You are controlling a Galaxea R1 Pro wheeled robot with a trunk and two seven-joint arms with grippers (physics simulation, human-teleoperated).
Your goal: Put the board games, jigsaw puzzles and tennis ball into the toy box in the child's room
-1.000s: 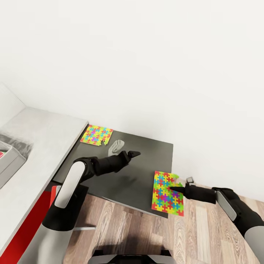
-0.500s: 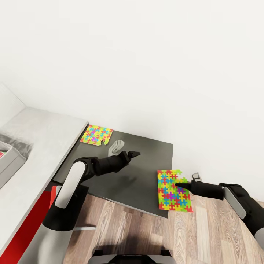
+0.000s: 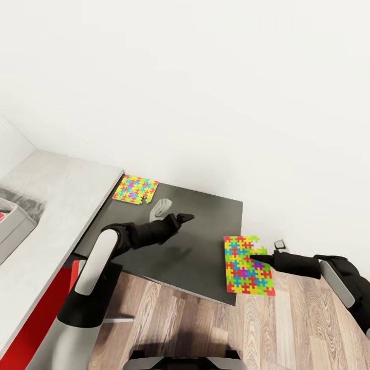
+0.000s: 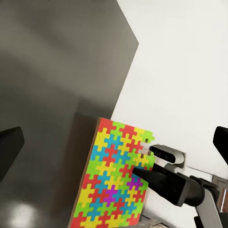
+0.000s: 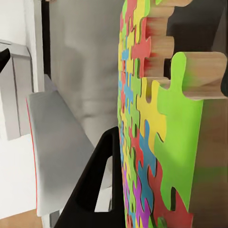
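One jigsaw puzzle (image 3: 248,264) hangs half past the right edge of the table's dark-grey section (image 3: 200,257), and my right gripper (image 3: 255,256) is shut on its right edge. The right wrist view looks along that puzzle (image 5: 142,118) edge-on, with a black finger (image 5: 99,166) against its face. A second jigsaw puzzle (image 3: 135,188) lies flat at the dark section's back left corner. My left gripper (image 3: 185,217) hovers open over the middle of the dark top; its fingers (image 4: 8,148) stand wide apart, facing the held puzzle (image 4: 114,175). A corner of the toy box (image 3: 13,228) shows at far left.
The pale desk top (image 3: 56,205) runs along the left, with a red panel (image 3: 49,303) below it. The pale grey camera on my left wrist shows over the dark top near the back. Wood-plank floor (image 3: 288,324) lies in front and to the right, under the white wall.
My right gripper has drawn the puzzle to the right, farther past the dark section's edge. The left arm has shifted only slightly.
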